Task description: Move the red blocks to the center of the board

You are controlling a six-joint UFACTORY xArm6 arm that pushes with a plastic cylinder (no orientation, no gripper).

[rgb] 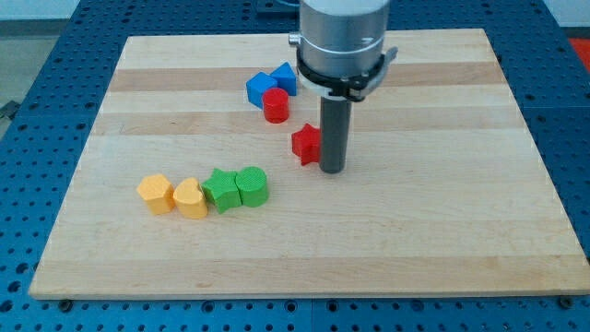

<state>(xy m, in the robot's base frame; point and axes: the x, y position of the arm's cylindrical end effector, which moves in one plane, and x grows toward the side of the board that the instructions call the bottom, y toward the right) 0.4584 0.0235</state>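
Observation:
A red cylinder [275, 105] stands near the board's middle, a little toward the view's top and left, touching a blue block [259, 88]. A red star-shaped block [306, 144] lies just below and right of it. My tip [332, 170] rests on the board right next to the red star block, on its right side, touching or nearly touching it. The rod rises from there into the arm's grey housing [342, 37].
A second blue block [285, 77] sits beside the first. Two green blocks [220, 190] [251, 185] and two yellow-orange blocks [156, 194] [192, 198] form a row at the lower left. The wooden board [461, 231] lies on a blue perforated table.

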